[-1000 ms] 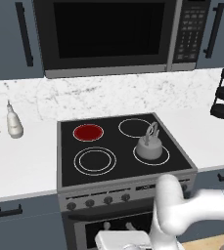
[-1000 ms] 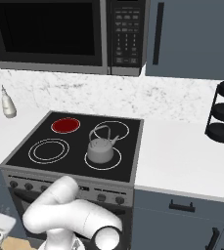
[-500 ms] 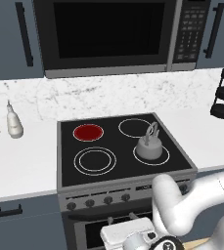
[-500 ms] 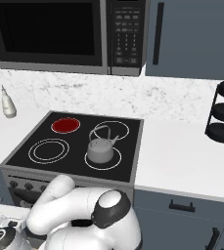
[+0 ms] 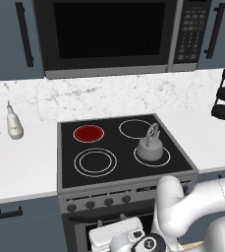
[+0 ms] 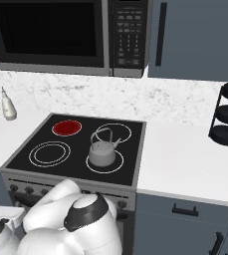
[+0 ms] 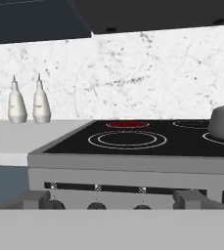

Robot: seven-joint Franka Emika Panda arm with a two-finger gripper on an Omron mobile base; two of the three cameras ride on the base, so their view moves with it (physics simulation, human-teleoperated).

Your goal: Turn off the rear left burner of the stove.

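Now I am lining up on the knob row [image 7: 98, 205] along the front of the stove [image 5: 133, 189], my gripper [image 7: 113, 199] standing wide open with nothing in it. Back on the glass, the rear left burner [image 5: 89, 133] is glowing red behind the ringed front zone. Next I am judging which knob governs it, then closing in to grip and turn it.

You see a grey kettle [image 5: 150, 146], two white bottles [image 5: 14, 125] on the tabletop [image 5: 20, 165] — and a black microwave [image 5: 114, 34] above.
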